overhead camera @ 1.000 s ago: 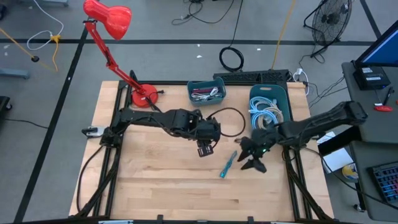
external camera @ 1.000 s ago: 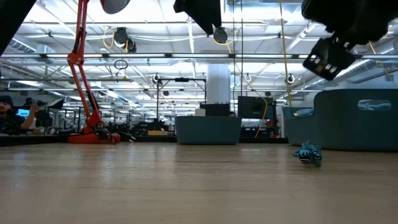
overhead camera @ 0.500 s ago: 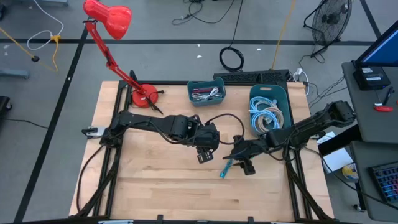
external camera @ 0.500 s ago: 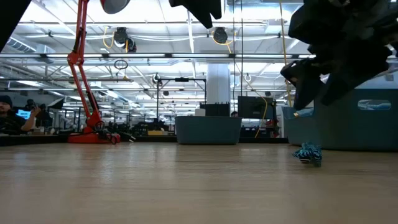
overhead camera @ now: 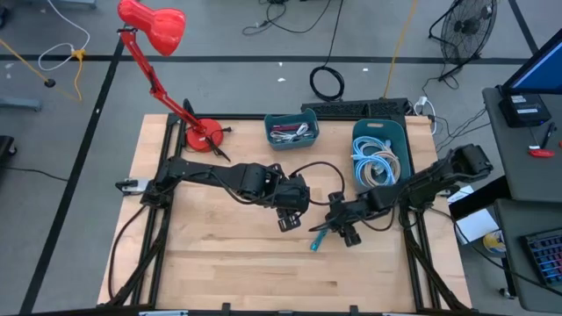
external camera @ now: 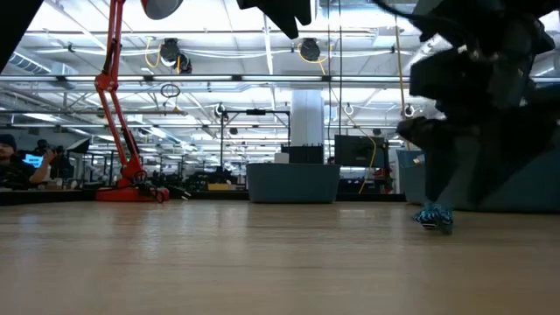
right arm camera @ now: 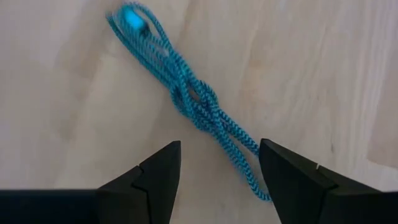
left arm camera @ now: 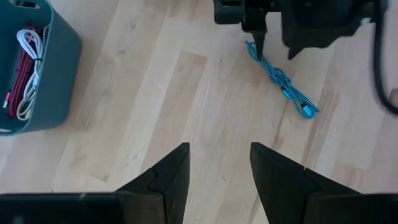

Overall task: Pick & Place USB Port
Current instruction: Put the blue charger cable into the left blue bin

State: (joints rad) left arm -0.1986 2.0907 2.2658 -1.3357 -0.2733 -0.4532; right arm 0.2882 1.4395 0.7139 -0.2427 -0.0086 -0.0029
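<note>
My left gripper [overhead camera: 290,213] hangs over the middle of the bench [overhead camera: 219,263] with its fingers spread and nothing between them; in its wrist view the small grey bin [left arm camera: 34,68] of coiled cables sits off to one side and bare wood lies ahead. It is only waiting, but it sits close to the right arm's wrist, so any drift toward the work could knock the two together.

The braided blue USB cable [overhead camera: 318,235] lies loose on the wood just below and ahead of my right gripper [overhead camera: 338,226], which is low over it with jaws wide apart and holding nothing. In the right wrist view the cable [right arm camera: 186,99] runs diagonally between the fingers [right arm camera: 155,180], its knotted middle ahead of them and one end trailing toward the far finger.

My worries from here:
- The cable is thin and flat on the wood, so if I close too high the fingers may meet above it and come up bare
- Descending too far would jam the fingertips into the bench
- If I catch only a single strand near the end, the rest could swing, slip out, or snag on the rim of the teal tray [overhead camera: 399,132] beyond the right gripper during the carry
</note>
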